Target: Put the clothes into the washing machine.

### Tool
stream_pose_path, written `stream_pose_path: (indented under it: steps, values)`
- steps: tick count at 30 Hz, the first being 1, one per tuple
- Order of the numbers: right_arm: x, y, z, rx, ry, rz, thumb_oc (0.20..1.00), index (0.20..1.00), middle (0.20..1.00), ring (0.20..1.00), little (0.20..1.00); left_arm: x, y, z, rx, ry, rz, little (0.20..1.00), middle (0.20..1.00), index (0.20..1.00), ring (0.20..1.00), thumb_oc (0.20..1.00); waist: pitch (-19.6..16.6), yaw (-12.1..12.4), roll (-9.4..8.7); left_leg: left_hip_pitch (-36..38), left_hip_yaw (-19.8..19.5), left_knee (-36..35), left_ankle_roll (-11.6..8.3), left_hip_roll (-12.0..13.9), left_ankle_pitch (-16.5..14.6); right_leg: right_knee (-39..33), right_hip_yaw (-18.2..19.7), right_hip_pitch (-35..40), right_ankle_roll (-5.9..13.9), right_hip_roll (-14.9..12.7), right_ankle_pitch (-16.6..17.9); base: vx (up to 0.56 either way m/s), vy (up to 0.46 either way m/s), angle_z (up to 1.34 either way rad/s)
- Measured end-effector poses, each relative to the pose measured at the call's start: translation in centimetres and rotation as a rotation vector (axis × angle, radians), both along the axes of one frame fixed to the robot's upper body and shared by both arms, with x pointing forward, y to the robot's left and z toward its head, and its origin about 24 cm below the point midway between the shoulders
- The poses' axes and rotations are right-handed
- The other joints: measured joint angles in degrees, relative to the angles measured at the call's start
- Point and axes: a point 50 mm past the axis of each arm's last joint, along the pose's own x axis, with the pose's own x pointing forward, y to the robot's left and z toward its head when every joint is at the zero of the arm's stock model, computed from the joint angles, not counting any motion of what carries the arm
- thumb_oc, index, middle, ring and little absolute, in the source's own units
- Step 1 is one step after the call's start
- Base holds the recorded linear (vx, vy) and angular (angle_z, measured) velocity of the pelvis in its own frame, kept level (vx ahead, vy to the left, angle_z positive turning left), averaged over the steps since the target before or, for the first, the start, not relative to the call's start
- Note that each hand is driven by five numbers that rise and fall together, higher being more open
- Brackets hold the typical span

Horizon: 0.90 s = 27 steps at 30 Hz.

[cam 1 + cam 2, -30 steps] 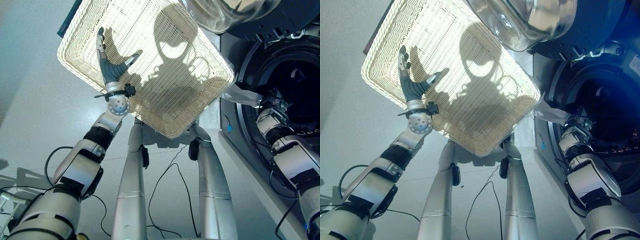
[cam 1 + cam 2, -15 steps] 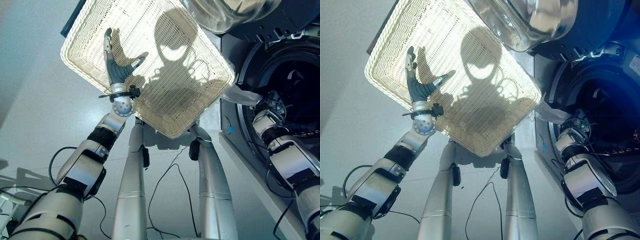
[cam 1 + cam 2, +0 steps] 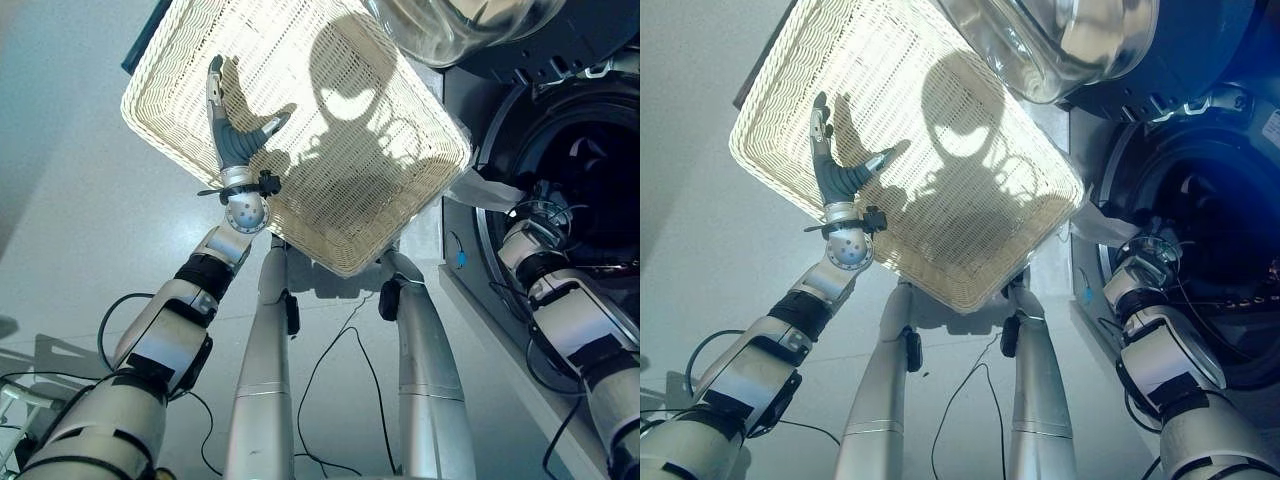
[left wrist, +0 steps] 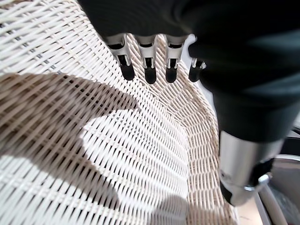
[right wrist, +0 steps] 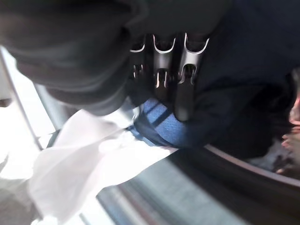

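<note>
A white cloth [image 3: 485, 190] hangs over the lower left rim of the washing machine's round opening [image 3: 590, 170]. Beside it, my right hand [image 3: 548, 205] reaches into the dark drum. In the right wrist view its straight fingers [image 5: 183, 79] rest on a blue cloth [image 5: 164, 124] inside the rim, and the white cloth [image 5: 84, 164] trails out below. My left hand [image 3: 232, 140] is open and held flat over the pale wicker basket [image 3: 350, 262], whose woven floor [image 4: 117, 154] lies bare under the fingertips [image 4: 149, 65].
The machine's glass door [image 3: 450, 25] stands swung open above the basket's far corner. The dark machine front [image 3: 1240, 100] fills the right side. Pale floor [image 3: 80, 200] stretches to the left of the basket.
My left hand shifted slightly further over the basket, then stayed still. My right forearm has drawn back a little from the drum opening.
</note>
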Motion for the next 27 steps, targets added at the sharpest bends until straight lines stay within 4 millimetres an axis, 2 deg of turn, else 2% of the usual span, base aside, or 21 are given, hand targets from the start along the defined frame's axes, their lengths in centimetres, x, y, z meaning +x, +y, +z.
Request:
stream_pose_path:
  steps: [20,22,27]
  values:
    - [0.0,-0.1,0.2,0.026,-0.019,-0.007,0.2,0.2,0.2,0.2,0.2,-0.2,-0.4,0.4,-0.001,-0.022,-0.017,1.0,1.0,1.0,1.0,1.0,-0.09,0.07,0.26,-0.19,-0.06,0.08,-0.01,0.1,0.2,0.03,-0.1,-0.13,-0.15,0.04,-0.13,0.0,0.0,0.0]
    - [0.0,-0.2,0.2,0.06,-0.035,-0.018,0.2,0.2,0.2,0.2,0.2,-0.2,-0.4,0.4,-0.001,-0.022,-0.017,1.0,1.0,1.0,1.0,1.0,-0.09,0.09,0.26,-0.18,-0.07,0.09,-0.01,0.1,0.2,0.04,-0.1,-0.12,-0.15,0.03,-0.13,0.0,0.0,0.0]
    - [-0.4,-1.3,0.5,0.335,-0.215,-0.092,0.2,0.2,0.2,0.2,0.2,-0.2,-0.4,0.6,0.003,-0.027,-0.021,1.0,1.0,1.0,1.0,1.0,-0.09,0.77,0.26,-0.18,-0.11,0.36,-0.01,0.12,0.2,0.31,-0.1,-0.1,-0.42,0.03,0.0,0.0,0.0,0.0]
